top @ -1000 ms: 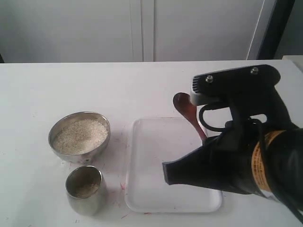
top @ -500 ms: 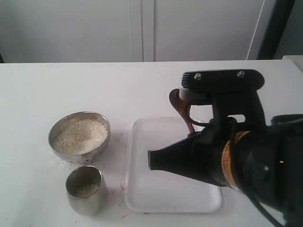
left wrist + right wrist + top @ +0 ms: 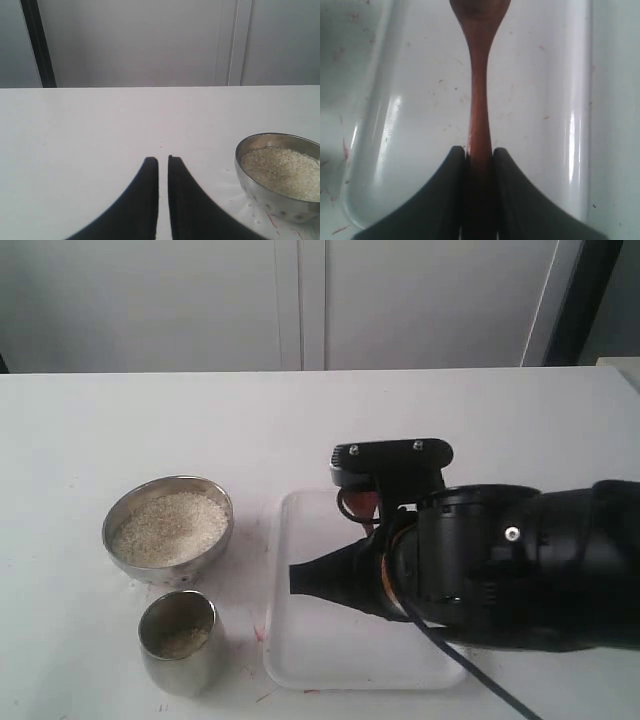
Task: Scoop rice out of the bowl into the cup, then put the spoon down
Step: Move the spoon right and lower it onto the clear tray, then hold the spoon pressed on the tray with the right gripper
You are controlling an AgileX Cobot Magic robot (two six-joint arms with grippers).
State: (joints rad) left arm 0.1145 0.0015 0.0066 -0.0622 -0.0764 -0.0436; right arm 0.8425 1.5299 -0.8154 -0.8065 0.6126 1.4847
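Note:
The steel bowl (image 3: pixel 205 550) stands at the left of the table, holding the rice (image 3: pixel 170 527). In front of it is the steel cup (image 3: pixel 181 665), with some grains inside. My right gripper (image 3: pixel 480 151) is shut on the handle of the wooden spoon (image 3: pixel 478 90), held low over the white tray (image 3: pixel 415 125). In the exterior view only a bit of the spoon (image 3: pixel 362 504) shows past my right arm (image 3: pixel 480 570). My left gripper (image 3: pixel 163 160) is slightly open, holds nothing and hovers over bare table, with the bowl (image 3: pixel 272 205) and its rice (image 3: pixel 282 170) beside it.
The white tray (image 3: pixel 300 640) lies right of the bowl and cup, and my right arm covers most of it. White cabinet doors stand behind the table. Small reddish specks mark the table around the tray.
My right arm has come down and to the left over the tray, carrying the spoon with it. The bowl and cup have not moved.

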